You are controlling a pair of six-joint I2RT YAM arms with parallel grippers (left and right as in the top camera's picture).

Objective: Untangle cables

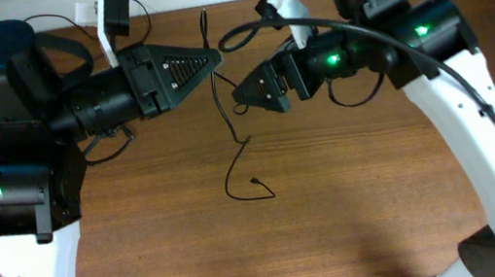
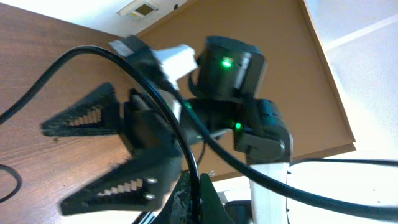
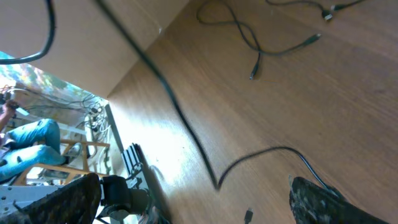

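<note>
At the middle of the brown wooden tabletop (image 1: 384, 197), a thin black flexible cord (image 1: 229, 126) runs from the far edge between the two arms and ends nearer the front in a loose loop with a small plug (image 1: 270, 194). The left gripper (image 1: 214, 57) has its jaws closed to a point, and its wrist view shows the cord leaving right at their tips, so they appear to pinch it. The right gripper (image 1: 237, 91) stands just beside the cord, with its serrated jaws wide apart and holding nothing. Other thin black cords (image 3: 242, 31) lie slack, well apart from it. The cord looks light, limp and smooth-jacketed, so it will likely sag, swing and slide through a loose pinch. The best place to grip is probably the bare run just below the left pinch, not the plug.
</note>
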